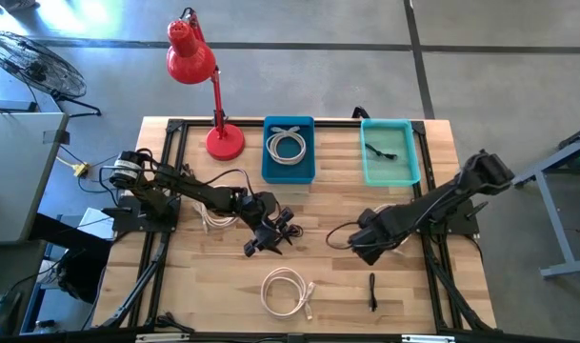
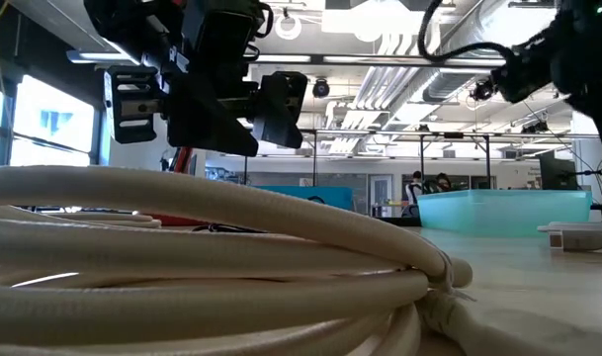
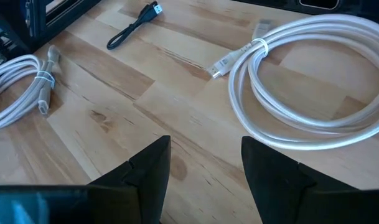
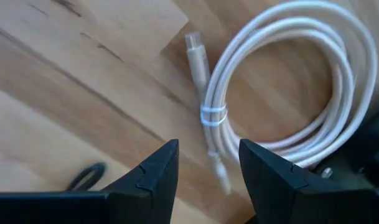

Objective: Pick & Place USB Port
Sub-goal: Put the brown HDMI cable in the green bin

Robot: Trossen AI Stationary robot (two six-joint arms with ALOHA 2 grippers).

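So the table [image 1: 213, 276] is a light wooden top with a few cables scattered around. The left gripper [image 1: 267, 236] sits out over the middle of the table, fingers [image 3: 149, 171] spread apart with nothing between them, just bare wood showing in the gap. From the low view it hangs above the surface, not touching anything.

Nearest the front edge is a coiled white cable [image 1: 288, 291], tied with a small band, one plug sticking out to the side. It lies on the wood a little in front of the left gripper, apart from it. A second white cable bundle [image 1: 216, 218] lies beside the left arm, further back. A short black cable [image 1: 372, 291] lies by itself to the right of the white coil, near the front edge.

The right gripper [image 1: 368, 244] is over the right-centre of the table, and its fingers [image 4: 155, 171] are also parted and holding nothing; its wrist camera looks down at a third white coil and a bit of the black cable.

At the back there's a blue bin [image 1: 289, 150] with a white cable coiled inside it, and next to it a teal bin [image 1: 390, 152] with a dark cable in it. A red desk lamp [image 1: 202, 78] stands on the back left corner, just beside the blue bin.
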